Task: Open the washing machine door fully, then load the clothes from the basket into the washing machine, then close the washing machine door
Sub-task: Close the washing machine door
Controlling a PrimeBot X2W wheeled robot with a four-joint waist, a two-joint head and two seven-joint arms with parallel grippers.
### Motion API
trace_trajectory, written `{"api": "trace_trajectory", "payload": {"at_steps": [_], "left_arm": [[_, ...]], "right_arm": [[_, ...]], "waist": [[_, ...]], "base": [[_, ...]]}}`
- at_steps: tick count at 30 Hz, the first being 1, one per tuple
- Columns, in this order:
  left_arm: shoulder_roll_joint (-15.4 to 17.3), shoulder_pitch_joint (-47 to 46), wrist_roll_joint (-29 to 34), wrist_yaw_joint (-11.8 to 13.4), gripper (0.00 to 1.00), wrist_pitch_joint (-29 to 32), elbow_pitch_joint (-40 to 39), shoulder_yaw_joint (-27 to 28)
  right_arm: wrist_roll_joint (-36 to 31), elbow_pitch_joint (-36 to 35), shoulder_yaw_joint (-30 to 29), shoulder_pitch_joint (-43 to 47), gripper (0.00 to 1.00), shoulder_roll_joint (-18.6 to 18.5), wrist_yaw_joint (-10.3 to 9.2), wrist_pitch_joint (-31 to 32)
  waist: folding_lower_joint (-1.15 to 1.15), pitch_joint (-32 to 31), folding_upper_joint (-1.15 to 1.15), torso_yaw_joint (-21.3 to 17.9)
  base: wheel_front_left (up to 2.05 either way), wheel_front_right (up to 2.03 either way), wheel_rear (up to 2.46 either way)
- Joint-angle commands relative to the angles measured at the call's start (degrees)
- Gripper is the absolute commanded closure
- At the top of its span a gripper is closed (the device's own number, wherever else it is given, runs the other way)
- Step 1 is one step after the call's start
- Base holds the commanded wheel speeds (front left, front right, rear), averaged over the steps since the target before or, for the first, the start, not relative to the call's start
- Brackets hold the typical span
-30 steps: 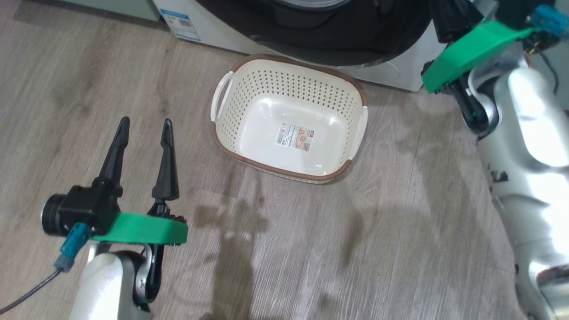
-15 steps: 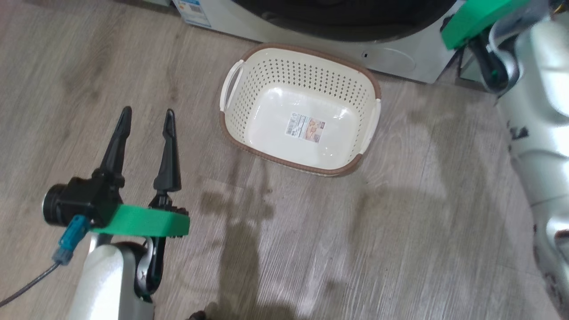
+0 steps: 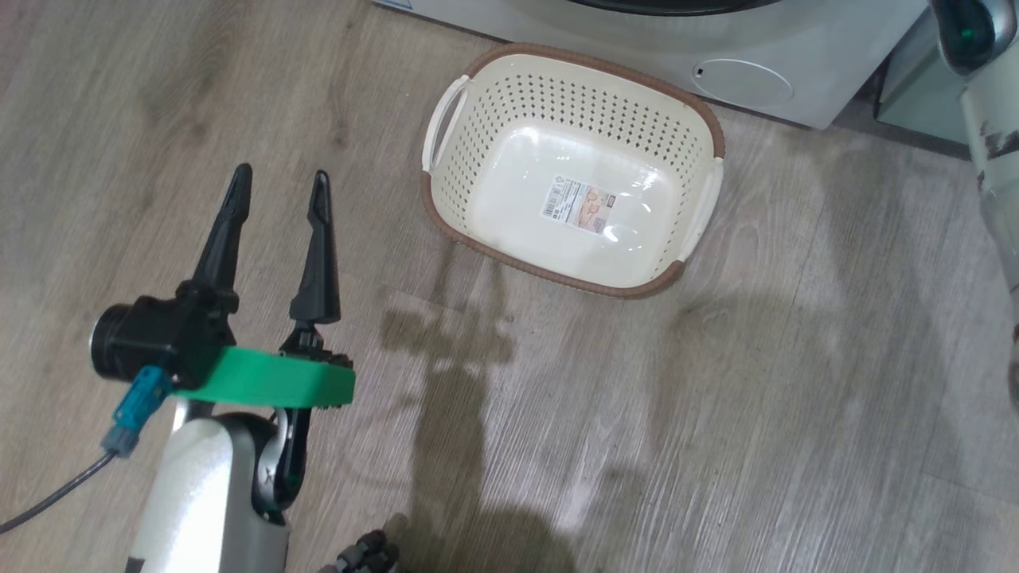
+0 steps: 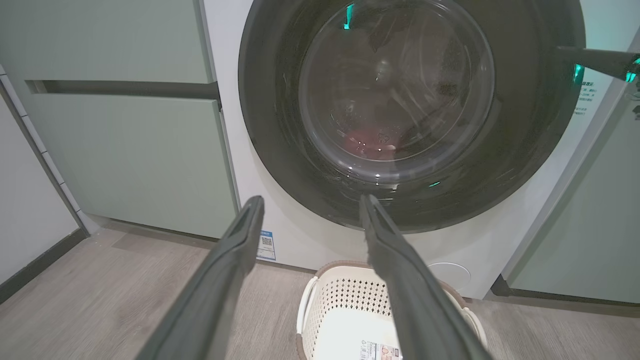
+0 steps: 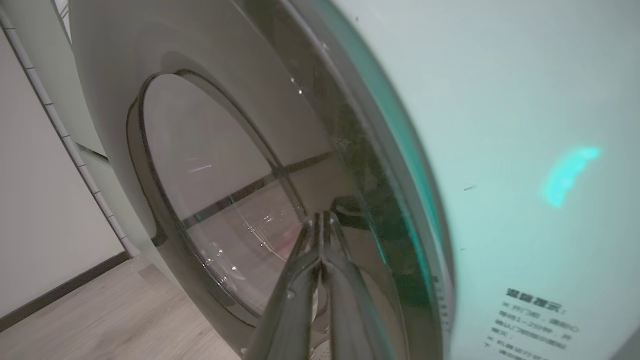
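- In the head view, the cream rectangular perforated plastic basket with a brown rim [image 3: 557, 103] is seen empty on the wood floor, just before the white front-loading washing machine [image 3: 621, 36]. The left gripper [image 3: 279, 179] is held well to its left, its two dark fingers spread, with nothing between them.
- In the left wrist view, the large round door with a glossy black ring and clear glass bowl [image 4: 270, 125] is seen lying against the machine's front. The bright red garment [image 4: 362, 137] is glimpsed through the glass, inside the drum.
- In the right wrist view, the right gripper [image 5: 323, 216] is seen with its fingers pressed together, empty, tips by the black ring; contact cannot be told.
- The closing step is judged to be in hand and nearly done. A firm push on the ring is called for if the latch is not caught.
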Motion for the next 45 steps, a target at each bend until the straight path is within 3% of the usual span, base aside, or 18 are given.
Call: {"api": "trace_trajectory", "payload": {"at_steps": [1, 8, 15, 16, 17, 18, 19, 29, 37, 45], "left_arm": [[0.6, -1.4, -0.2, 0.3, 0.0, -0.3, -1.9, 1.7], [0.6, -1.0, 0.0, 0.7, 0.0, -0.3, -1.5, 1.4], [0.6, -0.1, 0.8, 0.3, 0.0, -0.3, -0.7, 1.9], [0.6, 0.1, 0.9, 0.2, 0.0, -0.3, -0.6, 2.0], [0.6, 0.4, 1.1, 0.2, 0.0, -0.3, -0.5, 2.1], [0.6, 0.6, 1.3, 0.0, 0.0, -0.3, -0.4, 2.2], [0.6, 0.8, 1.5, -0.2, 0.0, -0.3, -0.3, 2.4], [0.7, 3.1, 3.5, -1.6, 0.0, -0.3, 0.3, 3.8], [1.1, 4.7, 4.7, -2.5, 0.0, -0.3, 1.1, 4.3], [1.7, 6.4, 5.3, -3.0, 0.0, -0.3, 2.0, 4.4]], "right_arm": [[-0.1, -1.0, -0.9, -2.9, 1.0, 0.0, -0.16, -0.5], [0.3, 1.2, 1.4, -3.1, 1.0, 1.3, -0.16, -2.2], [3.9, -0.3, 5.2, 2.5, 1.0, 2.8, -0.16, -3.5], [4.3, -0.9, 5.5, 3.7, 0.95, 2.8, -0.16, -3.7], [4.7, -1.5, 5.6, 4.9, 0.53, 2.7, -0.16, -3.9], [5.1, -2.4, 5.6, 6.2, 0.04, 2.7, -0.16, -4.1], [5.3, -3.2, 5.5, 7.7, 0.0, 2.6, -0.16, -4.2], [2.5, -18.2, -1.1, 25.9, 0.0, 3.1, -0.16, -4.5], [-3.1, -31.4, -7.9, 43.3, 0.0, 6.8, -0.16, -4.5], [-5.8, -41.2, -11.1, 56.6, 0.0, 9.6, -0.16, -3.6]], "waist": [[0.0, 0.0, 0.0, 0.1], [0.0, -1.1, 0.0, -0.3], [0.0, -3.9, 0.0, -2.1], [0.0, -4.4, 0.0, -2.5], [0.0, -4.8, 0.0, -2.9], [0.0, -5.3, 0.0, -3.2], [0.0, -5.8, 0.0, -3.6], [0.0, -9.8, 0.0, -8.2], [0.0, -12.5, 0.0, -12.5], [0.0, -15.1, 0.0, -15.9]], "base": [[0.0, 0.0, 0.0], [0.0, 0.0, 0.0], [0.0, 0.0, 0.0], [0.0, 0.0, 0.0], [0.0, 0.0, 0.0], [0.0, 0.0, 0.0], [0.0, 0.0, 0.0], [0.0, 0.0, 0.0], [0.0, 0.0, 0.0], [0.0, 0.0, 0.0]]}}
